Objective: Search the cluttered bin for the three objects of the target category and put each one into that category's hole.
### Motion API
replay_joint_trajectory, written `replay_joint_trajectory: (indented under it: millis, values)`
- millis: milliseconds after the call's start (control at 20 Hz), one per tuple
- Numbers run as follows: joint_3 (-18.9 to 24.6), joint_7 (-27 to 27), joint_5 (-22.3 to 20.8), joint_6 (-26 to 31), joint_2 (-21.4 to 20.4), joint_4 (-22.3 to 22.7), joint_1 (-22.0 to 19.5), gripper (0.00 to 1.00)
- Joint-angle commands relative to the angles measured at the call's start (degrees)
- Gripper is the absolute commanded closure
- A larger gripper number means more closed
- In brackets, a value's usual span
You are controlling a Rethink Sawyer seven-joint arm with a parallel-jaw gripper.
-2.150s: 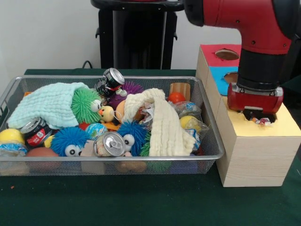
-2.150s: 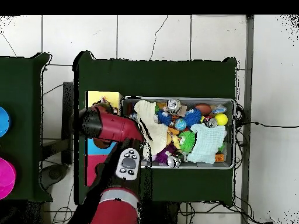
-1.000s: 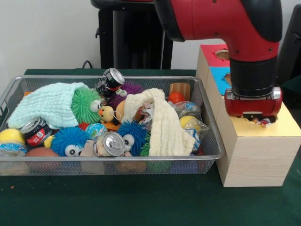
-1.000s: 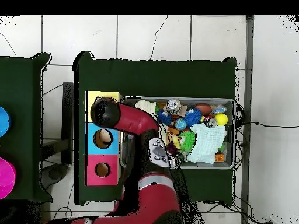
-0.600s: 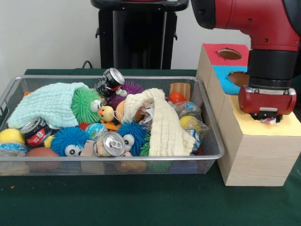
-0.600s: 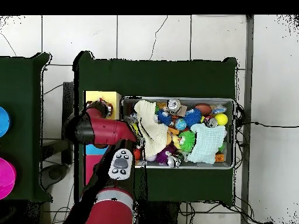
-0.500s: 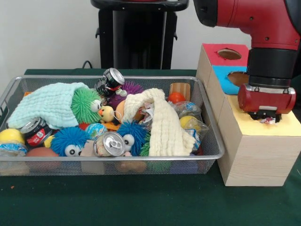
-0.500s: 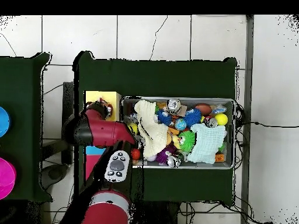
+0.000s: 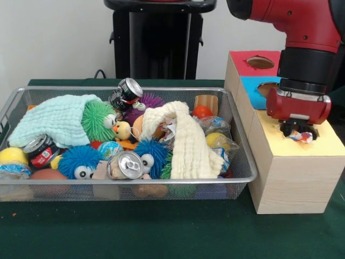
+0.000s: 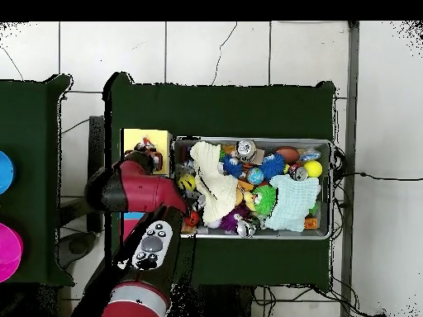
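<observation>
My gripper hangs from the red arm just above the yellow top of the wooden box, shut on a crumpled white wrapper with red and blue print. The wrapper sits at the opening in the yellow surface; the yellow section's hole shows around the fingers. In the overhead view the gripper sits over the yellow section, with the arm covering the blue and red sections. Similar crinkly wrapped packets lie at the right end of the wire bin.
The box's red section and blue section each have a round hole. The bin holds drink cans, fuzzy blue and green toys, a mint cloth, a cream cloth and balls. A green mat covers the table.
The gripper has risen slightly and shifted left over the yellow top, still holding the wrapper. The arm's elbow has swung around in the overhead view.
</observation>
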Motion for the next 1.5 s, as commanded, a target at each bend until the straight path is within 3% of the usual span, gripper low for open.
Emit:
replay_joint_trajectory:
  millis: [50,450,900,950,1150,1500]
  values:
    - [-1.4,11.8,2.2,10.4,1.0,1.3,0.4,1.00]
    - [-2.6,12.2,1.8,15.8,-3.2,2.0,0.9,1.00]
    - [-2.7,11.3,0.1,16.3,-4.6,2.6,1.4,1.00]
    - [-2.1,11.2,-0.1,14.3,-4.9,3.2,1.1,0.00]
    - [-0.5,11.1,-0.3,11.3,-5.4,4.5,0.3,0.00]
    - [-2.1,15.1,1.5,8.7,-3.7,5.3,2.3,0.00]
